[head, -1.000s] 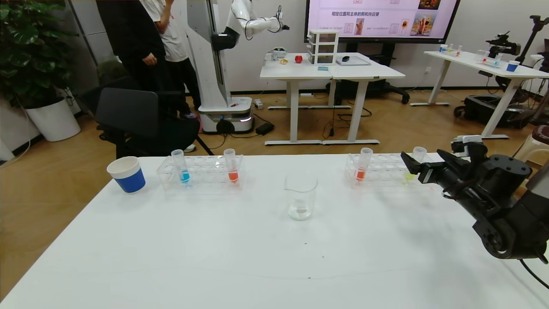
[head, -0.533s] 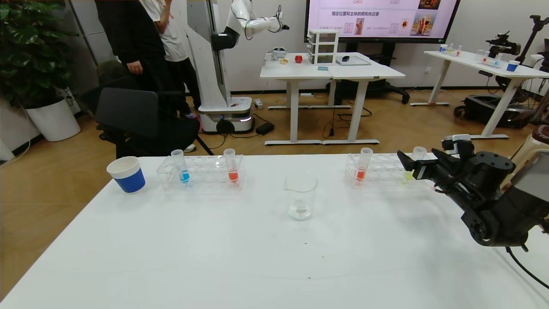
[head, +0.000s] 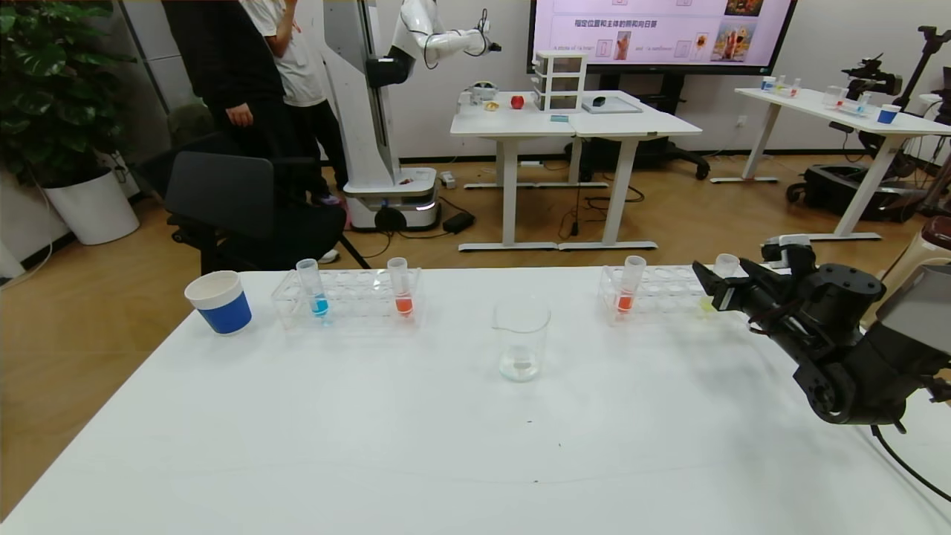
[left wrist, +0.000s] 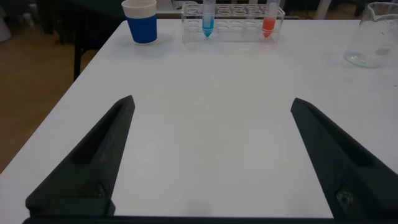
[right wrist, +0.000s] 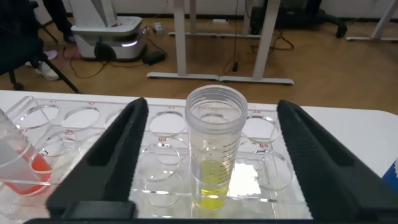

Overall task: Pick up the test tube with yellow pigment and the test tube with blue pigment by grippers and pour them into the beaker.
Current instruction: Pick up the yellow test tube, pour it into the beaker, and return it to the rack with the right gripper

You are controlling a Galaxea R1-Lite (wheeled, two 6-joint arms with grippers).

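A white tabletop point(head: 371, 446) holds two clear racks along its far edge. The right gripper point(head: 724, 286) reaches in from the right at the far right rack point(head: 654, 293), its two black fingers point(right wrist: 112, 155) spread on either side of the test tube with yellow pigment point(right wrist: 214, 155). The fingers flank the tube without touching it, so the gripper is released and grasps nothing. The tube stands upright in a hole at the right end of that rack, with a little yellow-green liquid at its bottom. An orange-red tube point(head: 630, 286) stands at the left end of the same rack.

The beaker point(head: 521, 340) sits upright near the middle of the tabletop, between the two racks and a bit nearer than both.

In the far left rack point(head: 348, 297), the test tube with blue pigment point(head: 312, 288) stands upright toward the left end, and another orange-red tube point(head: 400, 287) toward the right end. A blue paper cup point(head: 219, 302) stands just left of this rack.

The left gripper point(left wrist: 211, 162) hovers low over the near left part of the tabletop, fingers spread wide and holding nothing.
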